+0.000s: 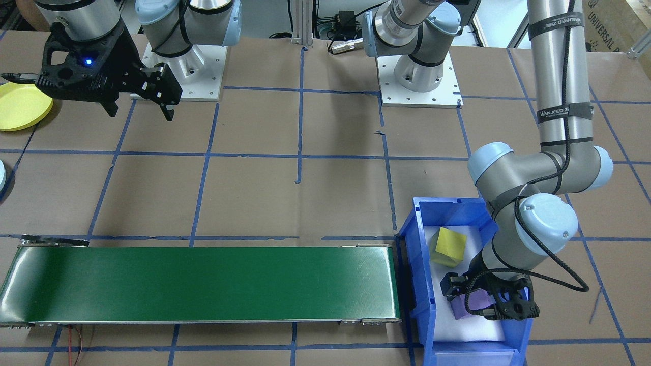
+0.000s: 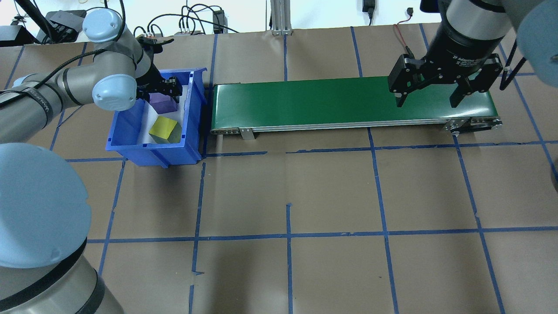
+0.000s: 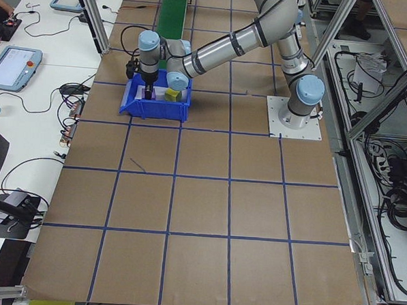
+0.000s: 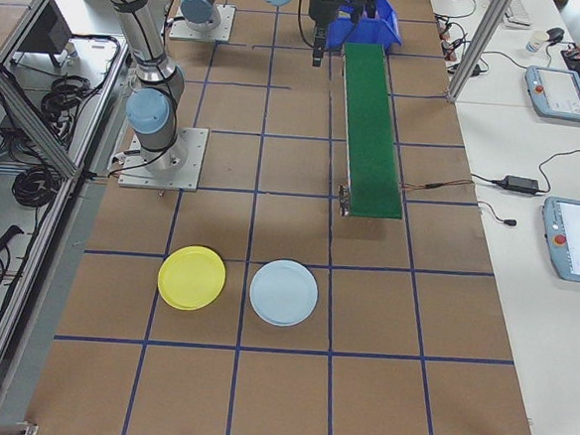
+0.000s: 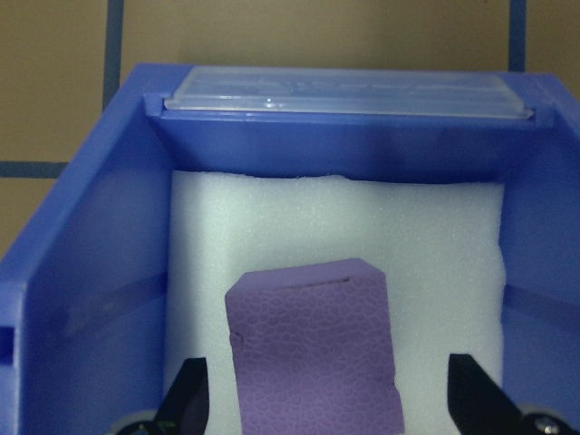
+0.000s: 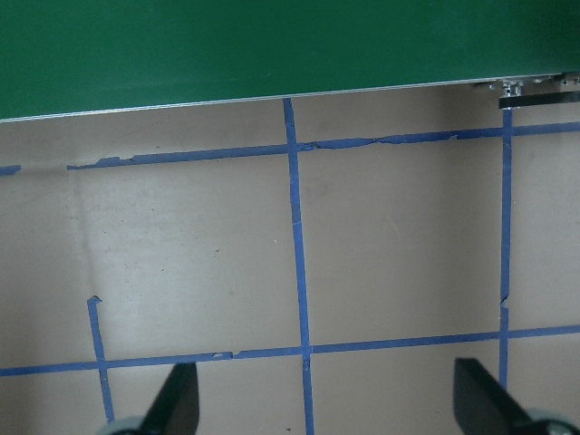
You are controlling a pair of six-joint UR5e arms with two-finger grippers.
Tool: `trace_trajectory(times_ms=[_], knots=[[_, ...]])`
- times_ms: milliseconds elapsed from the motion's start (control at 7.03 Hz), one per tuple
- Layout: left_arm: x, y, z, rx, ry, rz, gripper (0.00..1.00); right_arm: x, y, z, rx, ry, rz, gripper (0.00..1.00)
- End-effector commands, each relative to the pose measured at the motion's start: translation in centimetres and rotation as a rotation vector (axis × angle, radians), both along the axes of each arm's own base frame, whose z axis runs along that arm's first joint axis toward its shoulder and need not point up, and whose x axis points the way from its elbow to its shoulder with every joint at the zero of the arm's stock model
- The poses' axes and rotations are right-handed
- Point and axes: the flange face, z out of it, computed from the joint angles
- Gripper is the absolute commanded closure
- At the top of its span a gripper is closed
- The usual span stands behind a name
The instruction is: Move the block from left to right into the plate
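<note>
Both arms are built of brushed silver-grey tubes joined by rounded joints with pale blue caps, each cap ringed with small recessed screws, and black bands at the joint seams. At the top of the front-facing view, each arm's silver conical base sits on a square white plate with bolt holes along its edges. The left arm [image 1: 557, 76], at that view's right, carries a black braided cable strapped on with black bands lettered in white. The left end effector [image 1: 488, 300] is black, open-framed plastic. The right end effector [image 2: 431, 89], upper right of the overhead view, is black with angular linkage fingers, white lettering on its round collar and a small blue light.
</note>
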Motion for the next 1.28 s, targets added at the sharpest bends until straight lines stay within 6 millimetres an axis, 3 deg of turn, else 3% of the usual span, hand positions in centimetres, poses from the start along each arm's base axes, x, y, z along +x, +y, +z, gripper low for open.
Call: trace_trajectory(times_ms=[0,142,426,569,711,853,995,1137], knots=[[0.1,-0.4,1.8,-0.043,-0.006,0.011,0.73,0.0,0.0,0.0,0.000,0.000,0.000,0.00],[-0.1,-0.4,5.6,-0.117,-0.008,0.040,0.73,0.0,0.0,0.0,0.000,0.000,0.000,0.00],[-1.2,0.8,16.7,-0.285,-0.024,0.037,0.72,0.0,0.0,0.0,0.000,-0.002,0.000,0.00],[-4.2,2.6,20.9,-0.334,0.014,-0.015,0.72,0.0,0.0,0.0,0.000,0.000,0.000,0.00],[-9.0,5.1,24.0,-0.354,0.026,-0.068,0.72,-0.1,0.0,0.0,0.002,0.000,-0.002,0.00],[-14.3,6.8,23.5,-0.322,0.080,-0.002,0.66,-0.1,0.0,0.0,0.002,0.000,0.000,0.00],[-17.5,6.9,20.8,-0.271,0.105,0.024,0.66,-0.2,0.0,0.0,0.002,0.000,-0.003,0.00],[-18.5,6.2,17.1,-0.218,0.103,0.023,0.66,-0.2,0.0,0.0,0.003,0.000,-0.003,0.00]])
